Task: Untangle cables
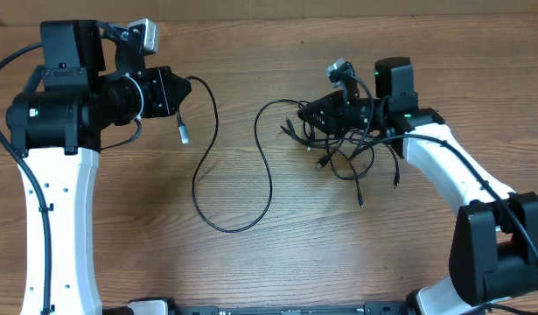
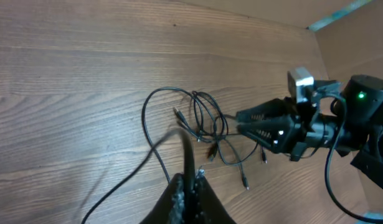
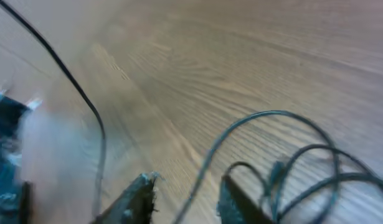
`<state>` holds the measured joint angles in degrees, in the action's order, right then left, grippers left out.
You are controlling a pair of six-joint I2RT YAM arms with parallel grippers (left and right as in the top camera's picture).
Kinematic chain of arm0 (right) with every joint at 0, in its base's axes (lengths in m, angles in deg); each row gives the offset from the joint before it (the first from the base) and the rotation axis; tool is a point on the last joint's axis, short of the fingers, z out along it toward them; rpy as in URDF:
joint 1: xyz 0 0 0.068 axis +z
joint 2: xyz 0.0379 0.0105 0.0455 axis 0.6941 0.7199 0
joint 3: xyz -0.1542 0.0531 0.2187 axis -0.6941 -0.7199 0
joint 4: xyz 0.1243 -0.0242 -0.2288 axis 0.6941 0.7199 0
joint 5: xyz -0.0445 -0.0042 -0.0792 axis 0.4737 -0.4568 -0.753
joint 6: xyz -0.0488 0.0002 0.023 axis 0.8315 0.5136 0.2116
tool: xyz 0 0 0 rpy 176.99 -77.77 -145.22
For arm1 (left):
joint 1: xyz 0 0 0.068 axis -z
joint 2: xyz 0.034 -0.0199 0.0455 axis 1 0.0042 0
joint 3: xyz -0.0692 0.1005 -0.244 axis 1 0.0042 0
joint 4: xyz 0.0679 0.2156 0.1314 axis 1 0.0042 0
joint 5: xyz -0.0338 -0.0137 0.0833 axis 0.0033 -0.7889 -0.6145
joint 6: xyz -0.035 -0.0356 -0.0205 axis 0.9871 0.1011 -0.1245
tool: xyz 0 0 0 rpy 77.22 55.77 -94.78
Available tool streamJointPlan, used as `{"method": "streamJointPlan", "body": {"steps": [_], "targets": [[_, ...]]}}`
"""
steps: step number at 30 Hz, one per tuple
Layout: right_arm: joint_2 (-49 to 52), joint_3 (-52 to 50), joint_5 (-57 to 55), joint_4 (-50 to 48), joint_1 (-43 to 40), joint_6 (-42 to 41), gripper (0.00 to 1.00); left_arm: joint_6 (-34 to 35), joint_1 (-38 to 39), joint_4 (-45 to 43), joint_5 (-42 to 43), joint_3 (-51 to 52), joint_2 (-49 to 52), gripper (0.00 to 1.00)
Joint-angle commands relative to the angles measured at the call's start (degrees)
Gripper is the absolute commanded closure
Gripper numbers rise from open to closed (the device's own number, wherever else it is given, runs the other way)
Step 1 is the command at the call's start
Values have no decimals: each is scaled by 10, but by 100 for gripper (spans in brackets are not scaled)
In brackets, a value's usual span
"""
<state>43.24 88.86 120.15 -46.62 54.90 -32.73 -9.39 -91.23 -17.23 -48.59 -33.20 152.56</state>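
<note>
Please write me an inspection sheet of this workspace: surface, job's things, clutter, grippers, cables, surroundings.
Surface: wooden table, bare grain.
Job's things: tangle of thin black cables right of centre; one long cable loops out leftward.
Clutter: nothing seen.
Grippers: left gripper shut on the long cable; right gripper open at the tangle.
Cables: thick arm cord runs along each arm.
Surroundings: brown panel past the table's edge.

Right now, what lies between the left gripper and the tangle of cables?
One long cable, held in the left gripper, loops across otherwise bare table to the tangle; the overhead view shows it.
</note>
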Motion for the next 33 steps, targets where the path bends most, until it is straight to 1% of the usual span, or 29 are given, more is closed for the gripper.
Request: {"method": "streamJointPlan", "body": {"steps": [1, 2, 5, 6, 8, 9, 10, 15, 17, 19, 20, 22, 23, 24, 25, 29, 31, 32, 33], "targets": [[-2, 0, -125, 7, 3, 0, 65, -11, 23, -14, 1, 7, 27, 89], [-2, 0, -137, 10, 3, 0, 65, -11, 28, -21, 1, 8, 32, 89], [4, -1, -207, 31, 10, 0, 65, -11, 66, -80, -10, 10, 74, 93], [7, -1, -231, 37, 14, 1, 64, -11, 78, -98, -26, 10, 88, 94], [28, -4, -316, 59, 26, 0, 64, -10, 109, -132, -79, 10, 131, 94], [33, -4, -331, 65, 26, 0, 65, -10, 116, -136, -88, 10, 143, 93], [38, -4, -355, 74, 26, 0, 66, -10, 129, -142, -99, 10, 167, 91], [40, -13, -438, 97, 21, -2, 65, -7, 150, -148, -107, 10, 229, 79], [40, -19, -451, 97, 21, -2, 64, 2, 154, -148, -107, 10, 246, 71], [40, -28, -469, 99, 21, -2, 63, 9, 160, -148, -108, 10, 271, 54], [40, -32, -469, 99, 20, -2, 63, 9, 163, -149, -117, 10, 285, 48], [40, -38, -474, 99, 19, -2, 60, 9, 166, -149, -141, 10, 302, 43], [40, -42, -484, 99, 17, -2, 61, 9, 167, -149, -152, 10, 309, 40], [40, -45, -493, 98, 15, -2, 61, 9, 168, -150, -163, 10, 319, 32], [40, -50, -505, 97, 11, -2, 60, 9, 169, -152, -164, 10, 329, 25], [40, -60, -512, 96, -12, -4, 60, -4, 169, -178, -172, 10, 358, 24], [40, -60, -512, 93, -23, -19, 58, -40, 171, -191, -191, 10, 372, 25], [40, -60, -512, 92, -30, -22, 57, -78, 173, -196, -209, 10, 385, 24], [40, -60, -512, 92, -34, -22, 57, -100, 174, -200, -214, 10, 393, 23]]}}
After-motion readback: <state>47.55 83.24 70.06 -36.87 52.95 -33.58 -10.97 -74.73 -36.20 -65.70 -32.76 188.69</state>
